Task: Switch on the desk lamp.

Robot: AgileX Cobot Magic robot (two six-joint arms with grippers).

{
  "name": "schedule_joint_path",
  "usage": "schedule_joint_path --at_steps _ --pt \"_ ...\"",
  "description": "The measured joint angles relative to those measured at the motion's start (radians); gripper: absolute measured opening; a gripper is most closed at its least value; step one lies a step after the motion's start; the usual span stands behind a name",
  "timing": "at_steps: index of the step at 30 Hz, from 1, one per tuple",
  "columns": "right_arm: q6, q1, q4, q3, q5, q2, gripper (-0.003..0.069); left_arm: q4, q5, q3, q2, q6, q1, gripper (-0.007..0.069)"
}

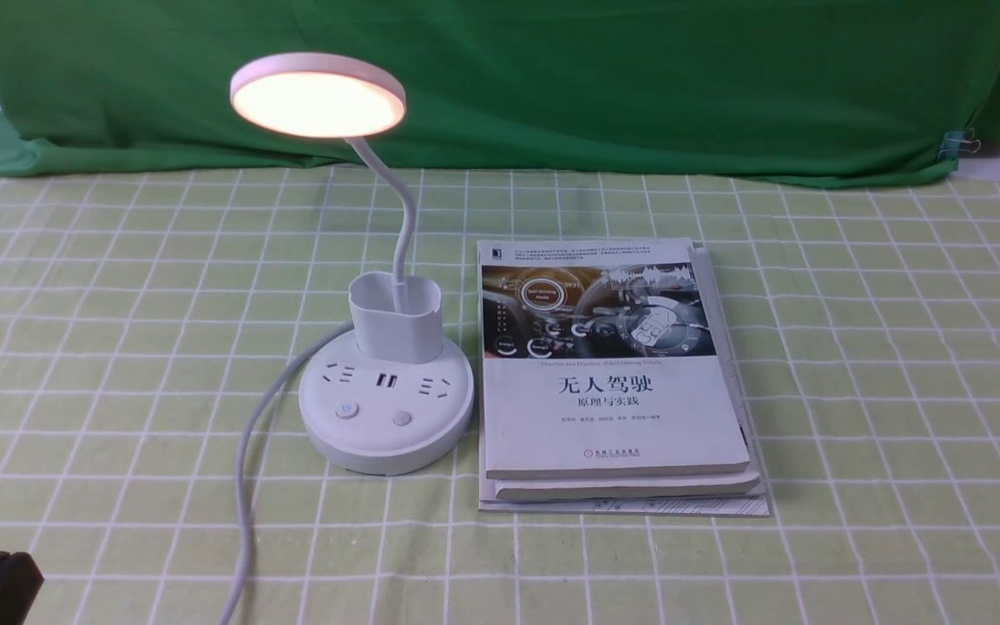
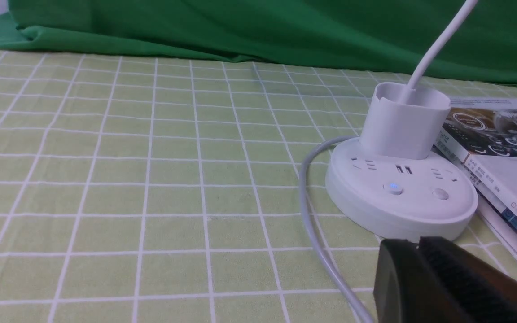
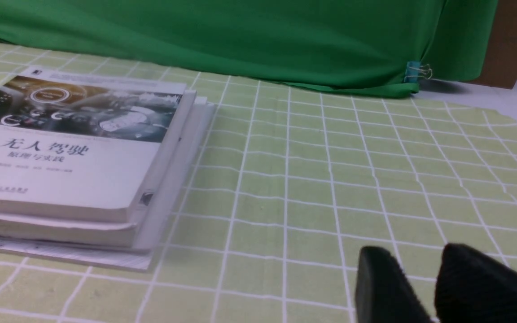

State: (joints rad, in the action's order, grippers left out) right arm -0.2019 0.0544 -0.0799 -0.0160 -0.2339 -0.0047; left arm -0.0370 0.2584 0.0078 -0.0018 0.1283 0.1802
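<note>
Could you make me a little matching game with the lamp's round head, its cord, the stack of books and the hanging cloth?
1. flat round white lamp head
2. thin pale grey cord
3. stack of paper-covered books
4. large hanging cloth

A. green, at the back of the table
B. glowing
C. just right of the lamp's base
D. curving along the checked tablecloth

Right pairs: 1-B, 2-D, 3-C, 4-A
</note>
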Motion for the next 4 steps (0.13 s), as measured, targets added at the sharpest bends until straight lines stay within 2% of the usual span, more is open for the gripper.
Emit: schedule_joint_path --at_steps 4 --pt "0.000 0.000 0.000 0.000 0.000 0.000 0.0242 0.000 0.000 0.000 0.000 0.000 0.000 0.0019"
